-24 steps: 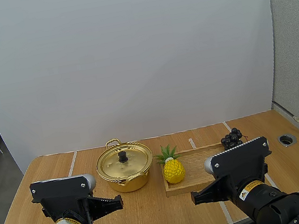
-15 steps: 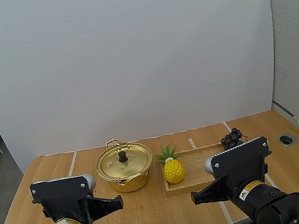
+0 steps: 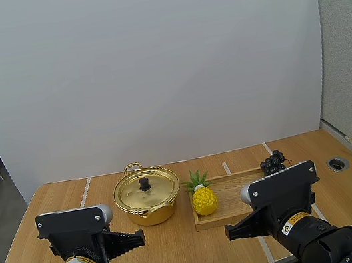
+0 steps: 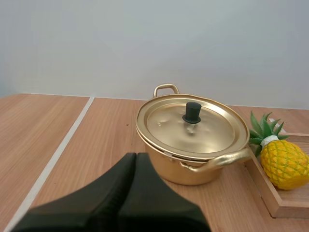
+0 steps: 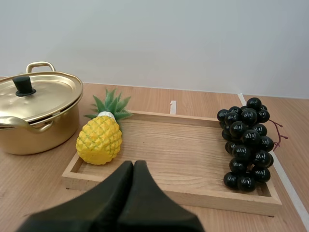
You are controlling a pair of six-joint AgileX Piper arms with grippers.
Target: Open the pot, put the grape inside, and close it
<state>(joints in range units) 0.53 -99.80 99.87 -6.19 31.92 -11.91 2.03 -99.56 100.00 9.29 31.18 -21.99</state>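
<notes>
A gold pot [image 3: 146, 197] stands on the table with its lid [image 4: 190, 125] on, a black knob [image 4: 192, 112] at the lid's middle. A bunch of dark grapes [image 5: 247, 142] lies at the right end of a wooden tray [image 5: 169, 159]; it also shows in the high view as grapes [image 3: 272, 162]. My left gripper [image 4: 135, 162] is shut, short of the pot's near side. My right gripper [image 5: 133, 169] is shut, in front of the tray's near rim. Both grippers [image 3: 136, 236] [image 3: 232, 231] hover near the table's front edge.
A yellow toy pineapple [image 5: 101, 137] lies at the tray's left end, between the pot [image 5: 34, 113] and the grapes. A round hole [image 3: 337, 163] sits in the tabletop at far right. Bare wood lies left of the pot.
</notes>
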